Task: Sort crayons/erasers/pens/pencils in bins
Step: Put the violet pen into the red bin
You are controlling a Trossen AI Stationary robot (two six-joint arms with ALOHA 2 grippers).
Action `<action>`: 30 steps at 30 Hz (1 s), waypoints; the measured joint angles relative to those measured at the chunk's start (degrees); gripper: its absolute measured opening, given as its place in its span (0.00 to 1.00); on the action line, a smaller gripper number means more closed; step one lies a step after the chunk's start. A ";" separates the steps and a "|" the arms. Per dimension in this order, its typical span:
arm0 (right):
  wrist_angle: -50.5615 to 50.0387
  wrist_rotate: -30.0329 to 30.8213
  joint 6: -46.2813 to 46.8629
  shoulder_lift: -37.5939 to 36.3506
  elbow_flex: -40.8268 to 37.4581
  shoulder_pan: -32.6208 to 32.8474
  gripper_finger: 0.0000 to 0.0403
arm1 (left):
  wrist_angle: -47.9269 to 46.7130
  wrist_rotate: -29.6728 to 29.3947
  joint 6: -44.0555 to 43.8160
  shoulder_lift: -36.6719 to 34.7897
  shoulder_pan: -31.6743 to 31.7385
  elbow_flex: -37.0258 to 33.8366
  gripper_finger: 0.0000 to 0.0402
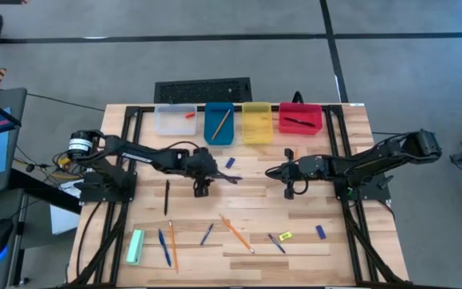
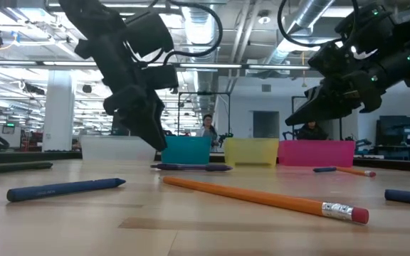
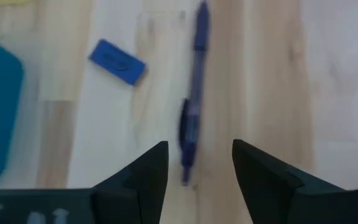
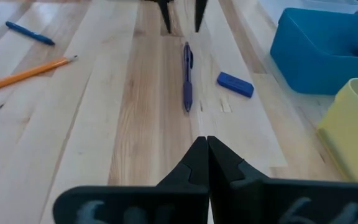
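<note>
A dark blue pen (image 3: 192, 93) lies flat on the table in front of the bins. My left gripper (image 3: 197, 167) is open and hovers just above its near end, one finger on each side, touching nothing. In the high view the left gripper (image 1: 212, 175) is at the pen's (image 1: 231, 179) left end. The low view shows the left gripper (image 2: 154, 139) clear of the table. My right gripper (image 4: 207, 149) is shut and empty, to the right of the pen (image 4: 187, 74), pointing at it. A blue eraser (image 3: 118, 62) lies beside the pen.
Along the far edge stand the clear bin (image 1: 171, 124), blue bin (image 1: 212, 132), yellow bin (image 1: 257, 132) and red bin (image 1: 300, 127). Pens, orange pencils (image 1: 235, 233), a yellow eraser (image 1: 285, 236), a blue eraser (image 1: 321, 231) and a green block (image 1: 136, 245) lie scattered toward the near edge.
</note>
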 joint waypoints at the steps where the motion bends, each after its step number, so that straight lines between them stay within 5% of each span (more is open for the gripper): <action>1: -0.04 0.00 0.00 0.00 0.00 0.00 0.02 | 0.03 0.20 0.49 0.00 0.45 0.00 0.43; 17: -0.13 0.00 0.46 0.00 0.00 0.00 0.02 | -0.33 6.30 6.42 0.89 4.49 0.00 0.43; 30: -0.07 0.00 0.61 0.02 0.02 0.07 0.02 | 2.88 5.67 7.10 6.92 4.38 0.44 0.34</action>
